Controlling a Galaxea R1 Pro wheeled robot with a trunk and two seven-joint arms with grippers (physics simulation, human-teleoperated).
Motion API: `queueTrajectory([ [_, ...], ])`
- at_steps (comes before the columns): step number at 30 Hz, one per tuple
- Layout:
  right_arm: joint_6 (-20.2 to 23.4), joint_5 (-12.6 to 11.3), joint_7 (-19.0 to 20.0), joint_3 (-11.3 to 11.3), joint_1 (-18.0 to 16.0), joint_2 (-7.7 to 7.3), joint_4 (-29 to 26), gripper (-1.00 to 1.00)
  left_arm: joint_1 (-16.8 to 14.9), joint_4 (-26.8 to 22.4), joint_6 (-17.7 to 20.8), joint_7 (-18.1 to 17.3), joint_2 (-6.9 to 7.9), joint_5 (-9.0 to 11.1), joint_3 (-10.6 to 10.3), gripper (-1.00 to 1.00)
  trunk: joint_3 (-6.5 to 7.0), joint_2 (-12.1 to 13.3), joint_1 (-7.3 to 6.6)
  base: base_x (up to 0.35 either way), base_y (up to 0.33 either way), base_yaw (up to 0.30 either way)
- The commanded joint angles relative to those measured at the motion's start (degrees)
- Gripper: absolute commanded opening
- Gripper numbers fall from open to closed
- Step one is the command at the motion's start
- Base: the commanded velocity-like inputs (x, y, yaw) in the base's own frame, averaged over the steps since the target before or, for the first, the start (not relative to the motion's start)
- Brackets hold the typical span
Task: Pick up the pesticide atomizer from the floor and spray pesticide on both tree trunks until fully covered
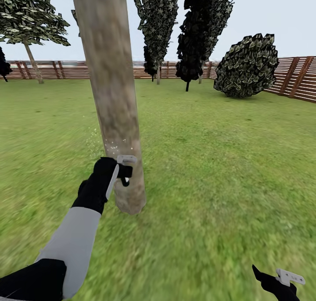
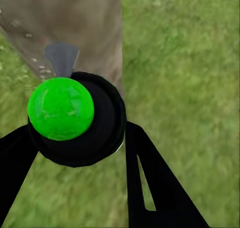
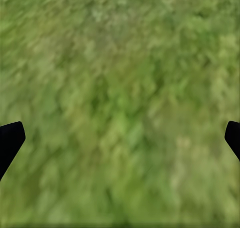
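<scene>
Left gripper (image 1: pixel 123 171) clamped the pesticide atomizer (image 2: pixel 75 119) against the tree trunk (image 1: pixel 112 94) | pesticide (image 1: pixel 94 141) flecks drifted (faint) | right gripper (image 3: pixel 120 138) spread wide over grass (image 3: pixel 120 63)

Head camera faces trunk (image 1: pixel 115 94); wrists look down (grass (image 3: pixel 120 88)).

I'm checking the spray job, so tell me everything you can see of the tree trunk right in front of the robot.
The tree trunk is a thick, pale grey-brown column with blotchy, rough-looking bark. It rises from the grass and leans slightly, its top running out of the head view. Tiny whitish specks of pesticide hang by its lower left side. The left claw holds the pesticide atomizer close against its lower part; whether they touch cannot be told.
</scene>
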Motion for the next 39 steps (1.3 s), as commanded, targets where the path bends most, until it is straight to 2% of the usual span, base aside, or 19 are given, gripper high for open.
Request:
queueTrajectory([
  [1,0.0,0.0,0.0,0.0,0.0,0.0,0.0,1.0,-0.2,-0.1,0.0,0.0,0.08,-0.1,0.1,-1.0,0.0,0.0,0.0,0.0,0.0,0.0],
  [5,0.0,0.0,0.0,0.0,0.0,0.0,0.0,1.0,-0.6,-0.3,0.0,0.0,1.12,-0.4,0.4,-1.0,0.0,0.0,0.0,0.0,0.0,0.0],
  [8,0.0,0.0,0.0,0.0,0.0,0.0,0.0,1.0,-1.5,-0.4,0.1,0.0,3.26,-0.4,0.8,-1.0,0.0,0.0,0.0,0.0,0.0,0.0],
  [9,0.0,0.0,0.0,0.0,0.0,0.0,0.0,1.0,-1.9,-0.4,0.1,0.0,3.84,-0.3,1.5,-1.0,0.0,0.0,0.0,0.0,0.0,0.0],
  [10,0.0,0.1,0.0,0.0,0.0,0.0,0.0,1.0,-2.2,-0.4,0.3,0.0,3.87,-0.2,2.1,-1.0,0.0,0.0,0.0,0.0,0.0,0.0],
  [12,0.0,0.0,0.0,0.0,0.0,0.0,0.0,1.0,-3.0,-0.4,0.3,0.0,2.89,0.0,2.4,-1.0,0.0,0.0,0.0,0.0,0.0,0.0],
  [16,0.0,0.0,0.0,0.0,0.0,0.0,0.0,1.0,-5.4,-0.4,0.4,0.0,-0.34,0.0,2.2,-1.0,0.0,0.0,0.0,0.0,0.0,0.0],
  [19,0.0,0.0,0.0,0.0,0.0,0.0,0.0,1.0,-6.3,-0.4,0.4,0.0,-0.37,0.0,2.0,-1.0,0.0,0.0,0.0,0.0,0.0,0.0],
  [23,0.0,0.1,0.0,0.0,0.0,0.0,0.0,1.0,-6.5,-1.8,0.5,0.0,0.79,-0.4,2.4,-1.0,0.0,0.0,0.0,0.0,0.0,0.0],
  [26,0.0,0.0,0.0,0.0,0.0,0.0,0.0,1.0,-7.6,-3.2,0.7,0.0,2.58,-0.4,2.7,-1.0,0.0,0.0,0.0,0.0,0.0,0.0],
  [27,0.0,0.0,0.0,0.0,0.0,0.0,0.0,1.0,-8.2,-3.3,0.8,0.0,3.21,-0.4,3.5,-1.0,0.0,0.0,0.0,0.0,0.0,0.0],
  [30,0.0,0.0,0.0,0.0,0.0,0.0,0.0,1.0,-8.5,-3.1,0.8,0.0,3.8,-0.4,5.0,-1.0,0.0,0.0,0.0,0.0,0.0,0.0],
  [34,0.0,0.1,0.0,0.0,0.0,0.0,0.0,1.0,-10.9,-2.5,0.8,0.0,1.94,-0.4,5.0,-1.0,0.0,0.0,0.0,0.0,0.0,0.0],
  [36,0.0,0.0,0.0,0.0,0.0,0.0,0.0,1.0,-11.4,-2.5,0.8,0.0,0.17,-0.4,4.8,-1.0,0.0,0.0,0.0,0.0,0.0,0.0],
  [39,0.0,0.0,0.0,0.0,0.0,0.0,0.0,1.0,-11.2,-2.5,0.8,0.0,-0.12,-0.4,4.8,-1.0,0.0,0.0,0.0,0.0,0.0,0.0],
])
